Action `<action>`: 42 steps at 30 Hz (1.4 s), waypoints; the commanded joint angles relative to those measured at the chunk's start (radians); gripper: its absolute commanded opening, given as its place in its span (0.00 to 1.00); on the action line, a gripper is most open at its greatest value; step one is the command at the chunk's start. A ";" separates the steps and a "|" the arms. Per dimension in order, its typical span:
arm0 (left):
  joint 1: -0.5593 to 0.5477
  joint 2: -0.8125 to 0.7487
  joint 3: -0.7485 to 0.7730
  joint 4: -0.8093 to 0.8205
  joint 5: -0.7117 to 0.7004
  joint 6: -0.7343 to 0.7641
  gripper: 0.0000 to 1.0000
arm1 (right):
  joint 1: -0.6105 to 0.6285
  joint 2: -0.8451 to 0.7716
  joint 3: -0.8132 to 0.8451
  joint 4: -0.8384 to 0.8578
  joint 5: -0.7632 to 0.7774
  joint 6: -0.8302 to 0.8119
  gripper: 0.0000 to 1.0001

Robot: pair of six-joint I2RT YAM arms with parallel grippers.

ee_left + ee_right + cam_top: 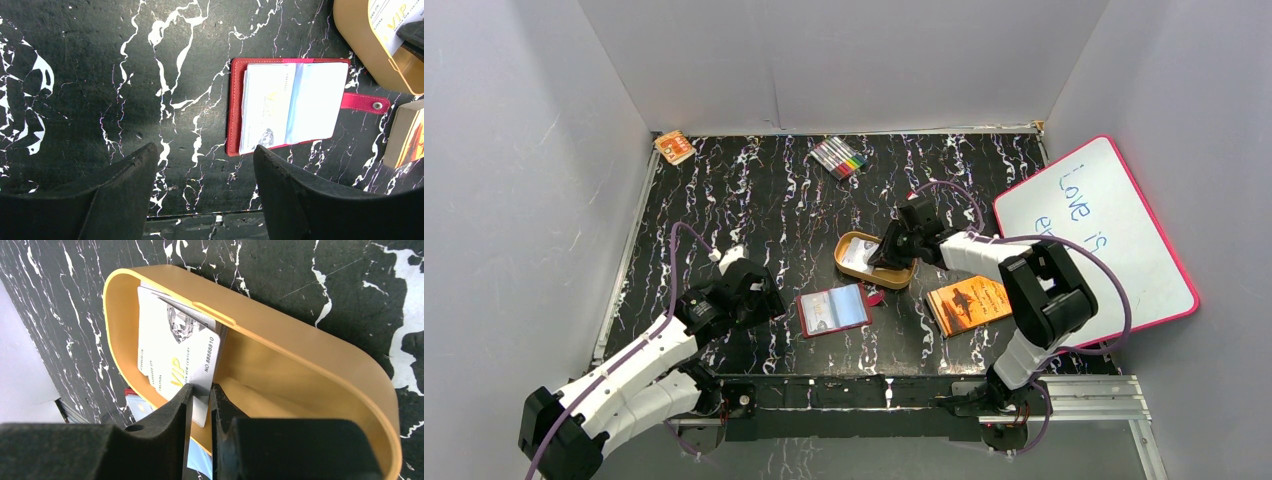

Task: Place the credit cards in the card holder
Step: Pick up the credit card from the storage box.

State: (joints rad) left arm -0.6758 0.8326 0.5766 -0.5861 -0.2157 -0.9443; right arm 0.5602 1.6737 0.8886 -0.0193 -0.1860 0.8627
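Overhead looks down — close wrist views share the tray (310,345).

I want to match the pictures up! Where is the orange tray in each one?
Top view: orange tray near the middle of the table.
Left wrist view: tray in the top right corner, cut off.
Right wrist view: tray fills most of the picture.
Shared landmark: the white VIP card inside it, seen in all three.

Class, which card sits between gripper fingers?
The VIP card in the orange tray, between the fingers of the right gripper; the other card lies sleeved in the red wallet.
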 commanded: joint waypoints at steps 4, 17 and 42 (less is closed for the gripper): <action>0.006 0.002 0.023 -0.027 -0.019 -0.005 0.67 | -0.005 -0.059 -0.020 -0.003 0.001 -0.001 0.17; 0.007 0.002 0.034 -0.031 -0.027 -0.007 0.66 | -0.005 -0.244 0.025 -0.120 -0.013 0.063 0.00; 0.007 -0.017 0.101 -0.017 -0.032 -0.013 0.66 | -0.086 -0.493 0.141 -0.288 -0.520 0.474 0.00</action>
State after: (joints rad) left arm -0.6754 0.8310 0.6613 -0.6064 -0.2398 -0.9577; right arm 0.4763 1.2076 1.0206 -0.3416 -0.6422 1.3125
